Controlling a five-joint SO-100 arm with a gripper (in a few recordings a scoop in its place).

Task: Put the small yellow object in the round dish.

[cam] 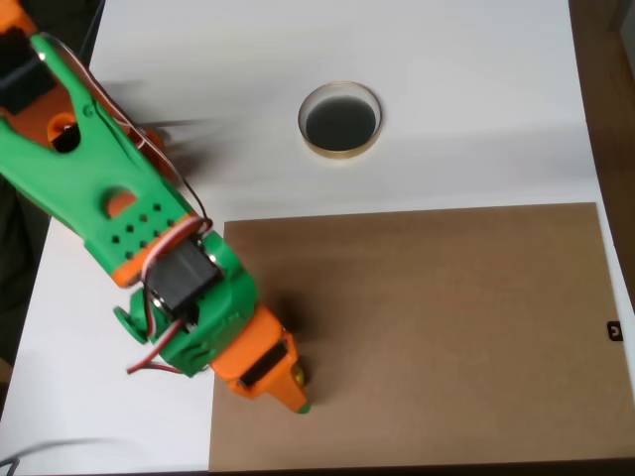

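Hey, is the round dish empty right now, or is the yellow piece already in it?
Empty. In the overhead view the round dish shows only its pale rim and dark inside, and the small yellow object peeks out beside the gripper on the brown board.

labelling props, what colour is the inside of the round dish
Dark, glossy, with a pale cream rim; the overhead view shows the round dish.

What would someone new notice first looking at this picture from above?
First, the bright green and orange arm, sweeping from the upper left corner down to the lower middle, where its gripper tips onto the brown board. A speck of the small yellow object peeks out right at the gripper's tip. Next, the round dish, cream-rimmed and dark inside, stands alone on the white table near the top.
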